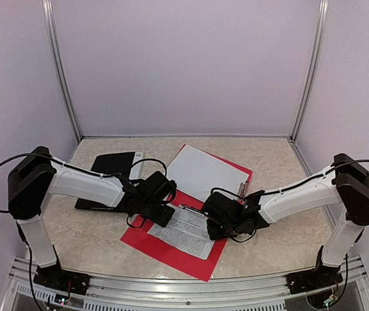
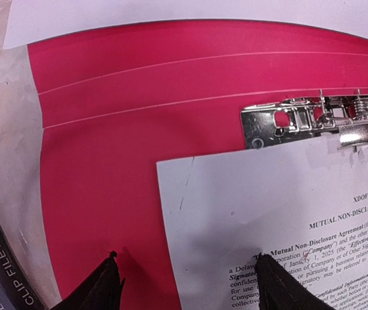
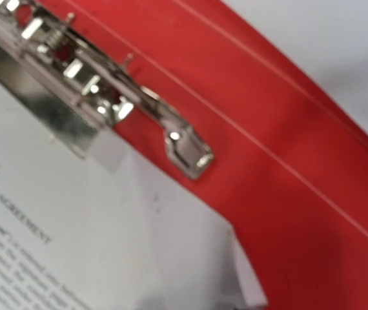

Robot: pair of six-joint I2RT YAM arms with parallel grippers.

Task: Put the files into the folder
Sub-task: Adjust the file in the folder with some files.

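Because the printed sheet point(image 1: 188, 230) lies flat on the red folder point(image 1: 171, 256) by its metal clip point(image 2: 313, 119), thin, light and floppy, a bare corner looks the best hold. The left gripper point(image 2: 185, 266) stands apart over the sheet's left edge; whether the right gripper point(image 1: 220, 217) is apart or together cannot be told.

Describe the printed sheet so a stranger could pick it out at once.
Find the open red folder in the middle of the table. On its near half, top edge at the silver clip, lies the printed sheet. Unlike the blank sheet on the far half, it carries dense black text.
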